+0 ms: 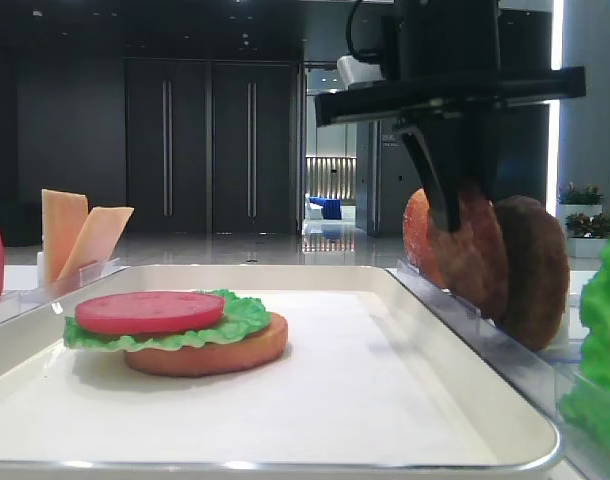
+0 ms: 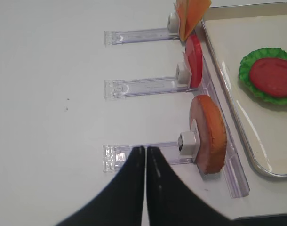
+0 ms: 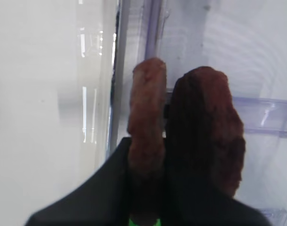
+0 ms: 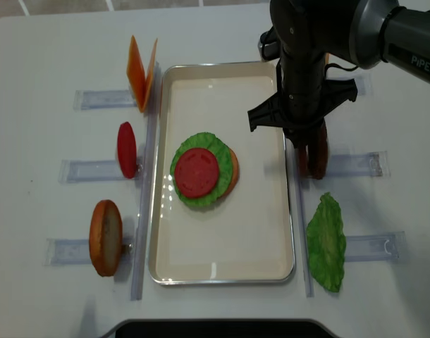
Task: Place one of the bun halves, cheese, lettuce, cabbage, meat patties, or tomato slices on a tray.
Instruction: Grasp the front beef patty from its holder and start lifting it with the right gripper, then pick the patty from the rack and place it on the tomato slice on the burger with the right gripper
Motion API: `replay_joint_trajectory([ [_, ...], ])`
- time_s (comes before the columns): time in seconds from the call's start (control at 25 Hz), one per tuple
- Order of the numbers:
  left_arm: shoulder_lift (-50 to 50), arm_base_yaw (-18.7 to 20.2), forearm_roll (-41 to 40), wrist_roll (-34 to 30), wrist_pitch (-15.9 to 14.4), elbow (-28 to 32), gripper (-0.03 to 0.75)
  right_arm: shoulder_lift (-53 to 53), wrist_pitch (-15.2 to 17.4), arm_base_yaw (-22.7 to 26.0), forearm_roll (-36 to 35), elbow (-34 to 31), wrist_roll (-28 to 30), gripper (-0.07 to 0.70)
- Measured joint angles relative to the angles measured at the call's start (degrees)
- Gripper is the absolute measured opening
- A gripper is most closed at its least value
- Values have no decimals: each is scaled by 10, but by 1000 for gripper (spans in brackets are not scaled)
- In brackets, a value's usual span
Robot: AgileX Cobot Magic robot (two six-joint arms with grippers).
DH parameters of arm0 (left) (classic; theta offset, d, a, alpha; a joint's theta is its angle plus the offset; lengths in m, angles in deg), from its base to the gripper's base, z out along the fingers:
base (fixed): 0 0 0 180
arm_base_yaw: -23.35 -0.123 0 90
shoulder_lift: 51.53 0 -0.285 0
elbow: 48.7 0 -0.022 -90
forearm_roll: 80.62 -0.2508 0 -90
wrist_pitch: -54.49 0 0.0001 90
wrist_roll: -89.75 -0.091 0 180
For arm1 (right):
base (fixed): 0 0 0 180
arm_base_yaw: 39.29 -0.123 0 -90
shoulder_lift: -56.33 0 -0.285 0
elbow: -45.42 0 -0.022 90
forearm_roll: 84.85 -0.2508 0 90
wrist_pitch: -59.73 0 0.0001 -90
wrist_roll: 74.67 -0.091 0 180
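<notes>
Clamped jaws of my right gripper (image 1: pixel 453 215) pinch the inner meat patty (image 3: pixel 146 141) in its rack, right of the tray (image 4: pixel 222 274); my closed left gripper (image 2: pixel 146 157) is empty, and I worry lifting drags the neighbouring patty (image 3: pixel 207 136) out.

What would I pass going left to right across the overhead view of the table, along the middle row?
Tomato slice standing on edge → left rim of the tray → stack of bun half, lettuce and tomato slice → meat patties with the right gripper shut on one of them.
</notes>
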Motion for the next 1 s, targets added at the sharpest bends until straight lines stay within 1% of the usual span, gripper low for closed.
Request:
replay_joint_trajectory([
  [0.08, 0, 0, 0, 0, 0, 0, -1, 10, 14, 0, -6, 12, 2, 97],
  [0.12, 0, 0, 0, 0, 0, 0, -1, 16, 14, 0, -8, 19, 3, 97],
  [0.24, 0, 0, 0, 0, 0, 0, -1, 30, -3, -2, -25, 38, 4, 96],
  [0.52, 0, 0, 0, 0, 0, 0, -1, 37, -5, -15, -53, 49, 14, 96],
  [0.64, 0, 0, 0, 0, 0, 0, -1, 37, -8, -27, -103, 49, 39, 96],
  [0.72, 0, 0, 0, 0, 0, 0, -1, 37, -31, -36, -157, 49, 69, 96],
  [0.92, 0, 0, 0, 0, 0, 0, -1, 37, -126, -42, -355, 49, 191, 96],
  [1.0, 0, 0, 0, 0, 0, 0, -1, 37, -151, -42, -399, 49, 222, 96],
])
